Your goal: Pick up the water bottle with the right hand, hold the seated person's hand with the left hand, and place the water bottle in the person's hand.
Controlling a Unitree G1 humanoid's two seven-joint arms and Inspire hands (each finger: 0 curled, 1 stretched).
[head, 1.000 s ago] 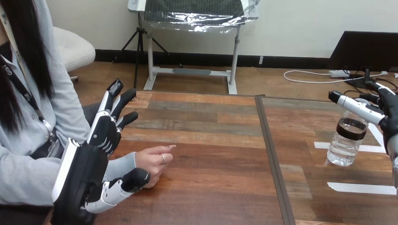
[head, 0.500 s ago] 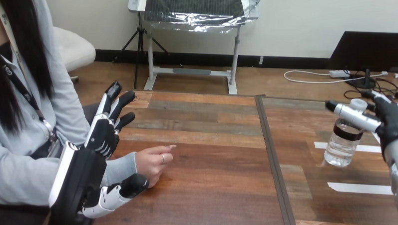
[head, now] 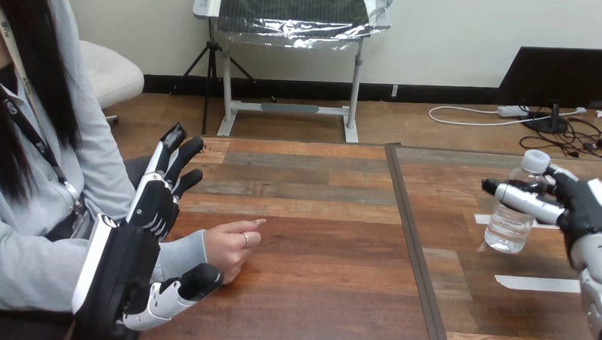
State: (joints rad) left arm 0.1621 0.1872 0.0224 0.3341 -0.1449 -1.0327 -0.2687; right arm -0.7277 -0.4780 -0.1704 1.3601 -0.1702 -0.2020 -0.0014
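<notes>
Right hand (head: 584, 214), black with white shells, sits at the frame's right edge and is still open around the water bottle (head: 510, 223). One jointed finger (head: 520, 199) lies across the bottle's front below its shoulder, and the rest of the hand is on the side facing the right edge. The bottle is clear plastic with a round white cap (head: 536, 158). It leans slightly, cap toward the upper right, and whether its base touches the table (head: 316, 291) cannot be told. White tape strips (head: 539, 284) lie flat on the dark, wood-grained planks near it, and a dark seam (head: 412, 249) runs down the table right of centre. Left hand (head: 155, 203) stands at the lower left, open, its fingers (head: 179, 147) straight and pointing up the frame. Its thumb (head: 174, 292) reaches toward the centre just below the person's hand (head: 231, 247), which rests loosely curled on the wood. A grey sleeve (head: 182, 255) at that wrist lies between the robot's thumb and palm; whether they touch cannot be told. Bottle and person's hand are well apart, on opposite sides of the seam.
</notes>
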